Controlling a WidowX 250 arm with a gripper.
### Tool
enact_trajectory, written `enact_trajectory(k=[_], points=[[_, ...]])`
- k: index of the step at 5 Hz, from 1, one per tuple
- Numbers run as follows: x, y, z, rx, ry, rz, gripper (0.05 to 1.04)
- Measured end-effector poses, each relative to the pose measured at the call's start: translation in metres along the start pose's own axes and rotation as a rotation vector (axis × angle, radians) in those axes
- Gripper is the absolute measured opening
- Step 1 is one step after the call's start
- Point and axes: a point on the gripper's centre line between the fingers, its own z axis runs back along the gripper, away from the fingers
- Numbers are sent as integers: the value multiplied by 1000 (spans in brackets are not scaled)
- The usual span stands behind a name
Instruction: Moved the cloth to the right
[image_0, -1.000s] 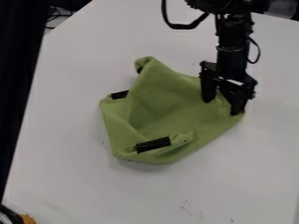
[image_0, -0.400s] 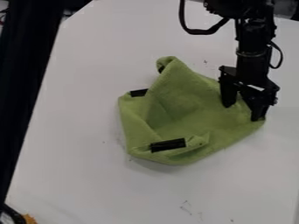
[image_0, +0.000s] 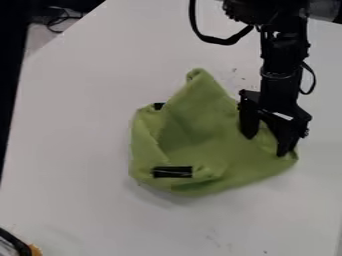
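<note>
From my fixed camera, the green cloth (image_0: 207, 150) lay crumpled on the white tabletop (image_0: 73, 145), in its middle region, with a stretch of bare surface between it and the tabletop's left edge. Its upper corner rose to a narrow, rounded peak, and its left part was folded inward around a shallow, shaded hollow; how many layers lay beneath these folds I could not tell. A black patch (image_0: 172, 172) was exposed on the lower left fold, whereas a second, smaller patch (image_0: 158, 106) was only partly visible at the upper left margin. The gripper (image_0: 266, 144) hung over the cloth's right portion, its jaws spread apart, one tip against the green fabric and the other at the right margin, near the lower right corner of the cloth. Fabric was visible in the gap between the jaws; I could not make out how firmly either tip pressed on it, and the cloth directly behind them was hidden from me. The black arm (image_0: 280, 55) entered from above, its upper part cut off by the frame, with a cable (image_0: 224, 40) looping out to its left. Beyond the tabletop's upper left edge, thin dark cords (image_0: 61, 19) lay in a tangle I could not trace. At the lower left, a black and orange object (image_0: 33, 250) was cut off, too incomplete for me to identify.
</note>
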Motion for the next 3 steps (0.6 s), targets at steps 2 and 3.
enact_trajectory(k=[2,3], points=[[-21,17,53,47,-123,90,1001],[-31,22,69,51,-152,124,1001]])
